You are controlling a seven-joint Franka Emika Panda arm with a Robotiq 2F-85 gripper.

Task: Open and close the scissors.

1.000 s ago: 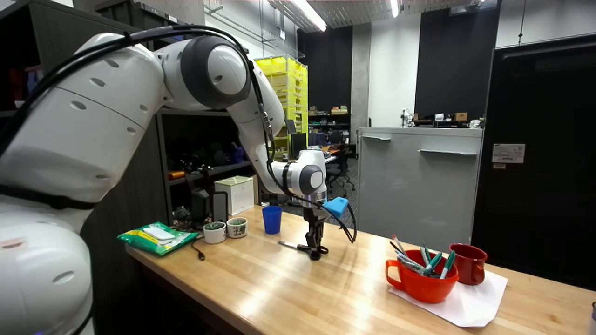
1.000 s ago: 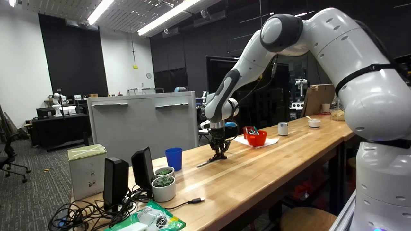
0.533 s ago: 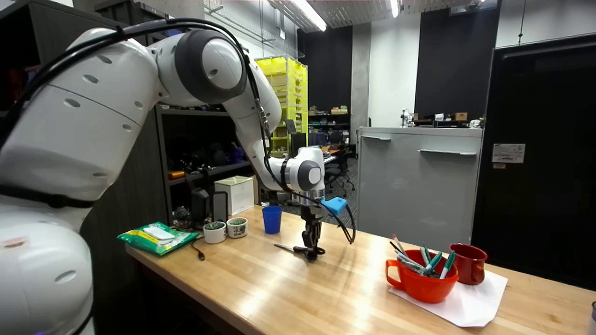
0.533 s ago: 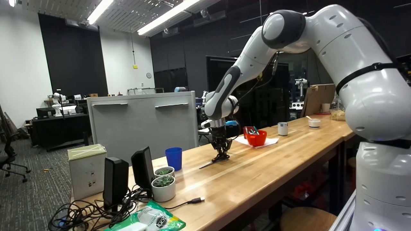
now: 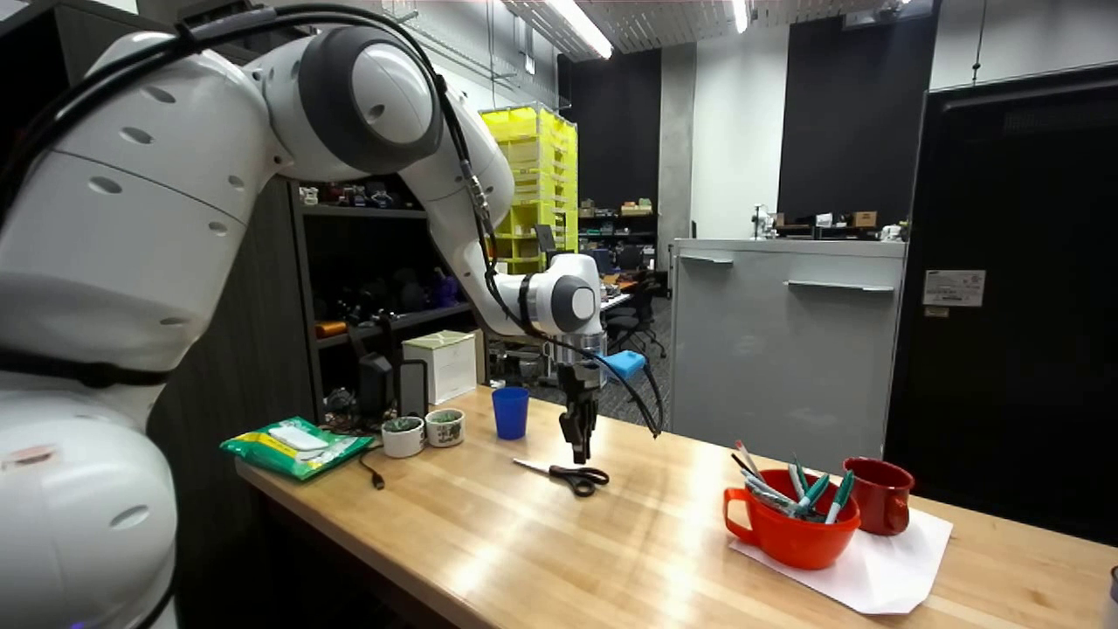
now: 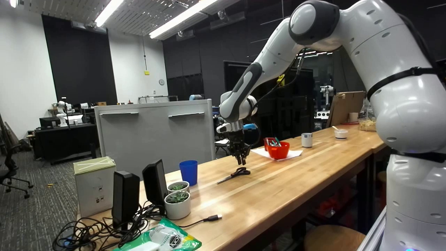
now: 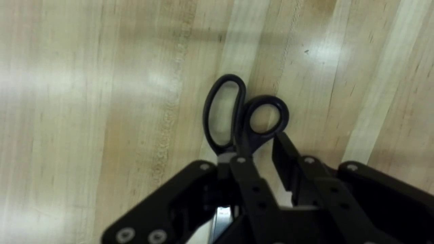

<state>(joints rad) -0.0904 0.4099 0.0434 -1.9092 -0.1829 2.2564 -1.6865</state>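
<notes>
The scissors (image 5: 581, 479) lie flat on the wooden table, with black handles and thin silver blades; they also show in an exterior view (image 6: 240, 171). In the wrist view the scissors (image 7: 239, 117) have their two handle loops side by side and touching. The blades are mostly hidden behind my gripper there. My gripper (image 5: 581, 458) hangs just above the handles, apart from them, in both exterior views (image 6: 241, 162). In the wrist view my gripper (image 7: 261, 140) has a gap between its fingertips and holds nothing.
A blue cup (image 5: 510, 413) and two small potted plants (image 5: 403, 437) stand beyond the blade tips. A red bowl (image 5: 799, 537) with pens and a dark red mug (image 5: 880, 496) stand on white paper. A green packet (image 5: 297, 447) and black speakers (image 6: 125, 198) are at the table's end.
My gripper has lifted from the scissors' handles and now hangs above them. The scissors shifted slightly along the table earlier and now lie fully in sight.
</notes>
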